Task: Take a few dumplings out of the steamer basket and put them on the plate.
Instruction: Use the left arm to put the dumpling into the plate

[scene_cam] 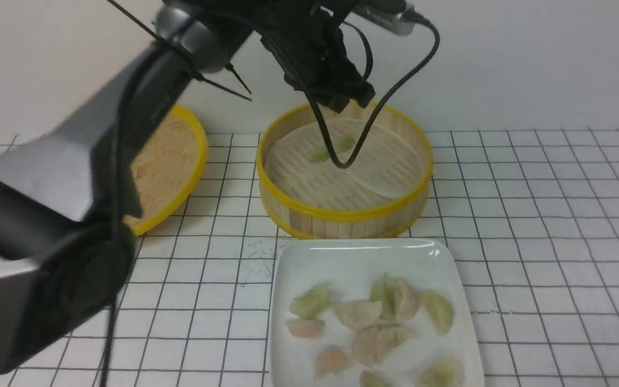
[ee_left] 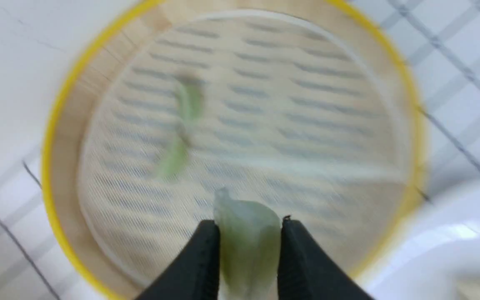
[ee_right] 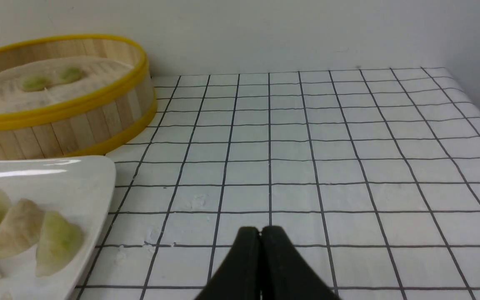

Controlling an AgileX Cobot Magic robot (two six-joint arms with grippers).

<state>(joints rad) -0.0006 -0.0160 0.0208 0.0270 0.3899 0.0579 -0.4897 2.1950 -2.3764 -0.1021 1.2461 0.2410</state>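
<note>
Front forward, left wrist (blurred) seemingly overhead, steamer basket [scene_cam: 342,219] shared

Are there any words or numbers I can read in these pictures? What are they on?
No text can be read anywhere.
Steamer basket, plate, dumplings, checked tablecloth: no writing on them.
Left arm: a faint dark mark, maybe lettering, too blurred to read.

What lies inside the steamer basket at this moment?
On the pale liner of the steamer basket lie two small green dumplings, blurred. The left gripper holds a third dumpling above it, hiding a strip of floor near the rim.
</note>
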